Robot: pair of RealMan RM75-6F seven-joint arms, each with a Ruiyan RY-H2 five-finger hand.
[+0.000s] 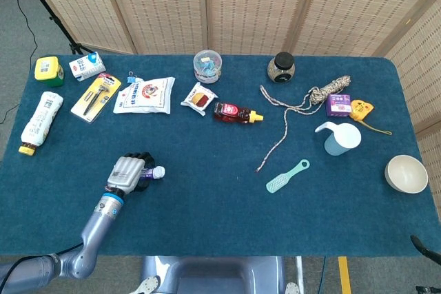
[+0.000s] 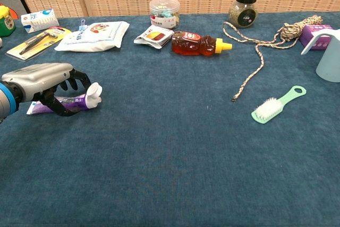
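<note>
My left hand (image 1: 128,172) (image 2: 45,81) hovers low over a purple toothpaste tube (image 2: 68,102) with a white cap (image 1: 158,171) that lies flat on the blue cloth at the front left. Its fingers arch over the far side of the tube and its thumb curves round the near side. The grasp is not closed, and the tube still rests on the table. Of my right hand, only a dark sliver (image 1: 422,244) shows, off the table's front right corner, and its fingers cannot be made out.
Along the back lie a white pouch (image 1: 144,94), a razor pack (image 1: 96,97), a snack packet (image 1: 199,98), a honey bear bottle (image 1: 234,111), a clip tub (image 1: 207,65) and a jar (image 1: 281,67). Rope (image 1: 289,111), a green brush (image 1: 286,175), a blue jug (image 1: 339,138) and a bowl (image 1: 406,173) sit to the right.
</note>
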